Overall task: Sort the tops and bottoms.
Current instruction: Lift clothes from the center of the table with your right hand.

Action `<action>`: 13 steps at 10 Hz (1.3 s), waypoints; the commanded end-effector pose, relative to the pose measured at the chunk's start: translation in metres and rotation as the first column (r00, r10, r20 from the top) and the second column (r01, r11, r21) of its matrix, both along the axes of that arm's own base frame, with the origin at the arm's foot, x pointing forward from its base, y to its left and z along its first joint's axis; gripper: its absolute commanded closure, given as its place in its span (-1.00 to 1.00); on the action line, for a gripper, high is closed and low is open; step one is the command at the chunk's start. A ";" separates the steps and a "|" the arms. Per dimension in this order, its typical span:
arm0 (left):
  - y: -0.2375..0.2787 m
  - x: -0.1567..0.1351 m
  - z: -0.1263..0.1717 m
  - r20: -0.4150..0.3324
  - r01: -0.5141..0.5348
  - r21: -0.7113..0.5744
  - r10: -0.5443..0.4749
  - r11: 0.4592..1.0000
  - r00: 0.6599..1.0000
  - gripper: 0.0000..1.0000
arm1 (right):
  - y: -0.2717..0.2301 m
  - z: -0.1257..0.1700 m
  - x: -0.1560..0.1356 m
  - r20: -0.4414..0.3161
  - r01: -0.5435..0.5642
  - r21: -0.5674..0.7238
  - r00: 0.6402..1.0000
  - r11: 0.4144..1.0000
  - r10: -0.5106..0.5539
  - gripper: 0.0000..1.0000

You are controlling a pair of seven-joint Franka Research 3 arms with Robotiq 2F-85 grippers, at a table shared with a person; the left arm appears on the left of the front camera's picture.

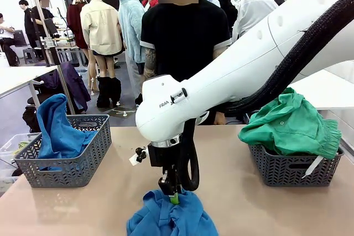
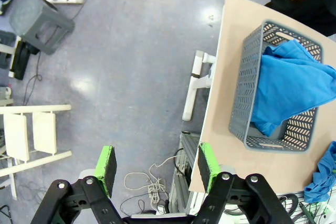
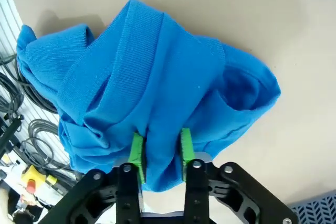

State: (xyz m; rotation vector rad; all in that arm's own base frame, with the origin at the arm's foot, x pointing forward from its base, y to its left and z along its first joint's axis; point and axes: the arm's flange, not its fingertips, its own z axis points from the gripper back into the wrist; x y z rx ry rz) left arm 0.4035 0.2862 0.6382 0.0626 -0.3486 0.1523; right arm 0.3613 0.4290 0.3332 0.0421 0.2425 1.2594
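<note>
Your right gripper (image 3: 160, 148) pinches a fold of the crumpled bright blue garment (image 3: 152, 93), bottom centre on the table (image 1: 110, 197). Left gripper (image 2: 157, 163) hangs open over the floor. Another blue garment (image 1: 58, 128) fills the left basket (image 1: 83, 164); the sea-green garment (image 1: 290, 122) tops the right basket (image 1: 293, 172).

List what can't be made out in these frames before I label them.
- Blue garment on the table: front view, its near part is cut off by the bottom edge, so top or bottom can't be told.
- Right claw: right wrist view, shut on a fold; fingertips buried in cloth.
- Right basket: front view, the sea-green garment covers what lies under it.
- Left basket: left wrist view, the blue cloth hides its floor.
</note>
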 end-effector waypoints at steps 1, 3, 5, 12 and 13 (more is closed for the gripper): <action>-0.001 -0.003 0.000 -0.006 -0.012 0.014 0.012 1.000 1.000 -0.62 | -0.004 -0.001 -0.001 0.011 -0.025 0.002 1.000 1.000 0.025 1.00; -0.001 -0.003 0.000 -0.006 -0.012 0.014 0.012 1.000 1.000 -0.62 | -0.009 0.003 0.001 -0.002 -0.040 0.018 0.999 0.999 0.040 1.00; -0.001 -0.003 0.000 -0.006 -0.012 0.014 0.012 1.000 1.000 -0.62 | -0.013 0.013 0.005 -0.008 -0.052 0.011 0.999 0.999 0.053 1.00; -0.001 -0.003 0.000 -0.006 -0.012 0.014 0.012 1.000 1.000 -0.62 | -0.043 0.162 -0.001 0.201 0.137 -0.003 0.970 0.991 -0.134 1.00; -0.001 -0.003 0.000 -0.006 -0.012 0.014 0.012 1.000 1.000 -0.62 | -0.044 0.198 -0.004 0.234 0.150 -0.023 0.962 0.988 -0.141 1.00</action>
